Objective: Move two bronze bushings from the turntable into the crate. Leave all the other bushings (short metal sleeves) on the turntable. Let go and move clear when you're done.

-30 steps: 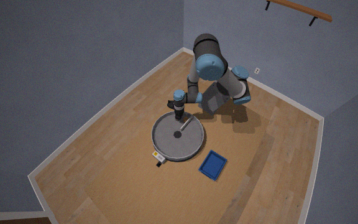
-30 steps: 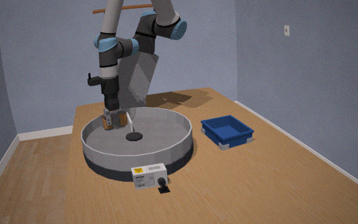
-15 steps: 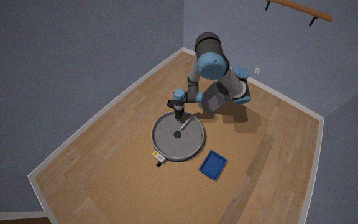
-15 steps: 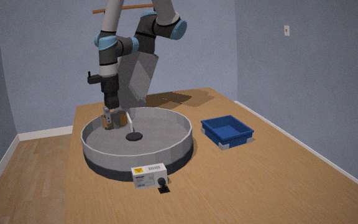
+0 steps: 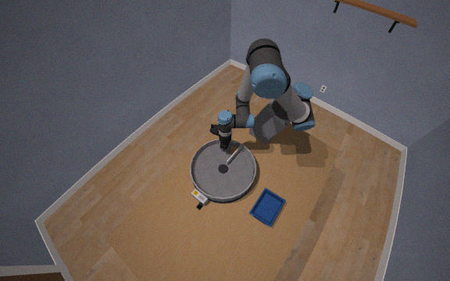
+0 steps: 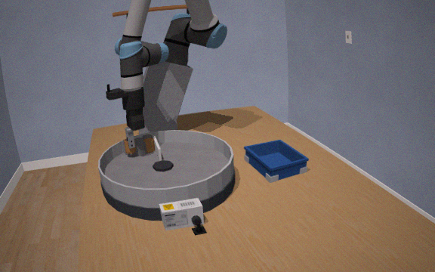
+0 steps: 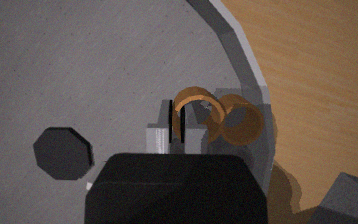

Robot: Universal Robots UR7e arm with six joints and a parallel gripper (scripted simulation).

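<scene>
Left side first, exterior view: my gripper (image 5: 224,148) (image 6: 138,152) (image 7: 176,112) is down inside the walled turntable (image 5: 225,187) (image 6: 138,194) (image 7: 105,60). Jaws nearly together, clamped on the wall of the held bronze bushing (image 6: 130,148) (image 7: 195,92), one finger in the bore, one outside; likely because a narrow wall pinch suits the short stroke and the crowding. Next to it, toward the rim, the other bronze bushing (image 6: 149,144) (image 7: 255,125) sits close; can't tell if they touch. Lifting straight up should avoid dragging it. Then the slanted pale rod (image 5: 234,155) (image 6: 158,149) and dark hub (image 5: 223,168) (image 6: 162,165) (image 7: 62,154), both worth clearing. Far right, outside the turntable, the blue crate (image 5: 258,200) (image 6: 287,171) stands open side up, ready for drops, no bushing visible in it. Judged step: securing one bushing before lift; both still need delivering.
</scene>
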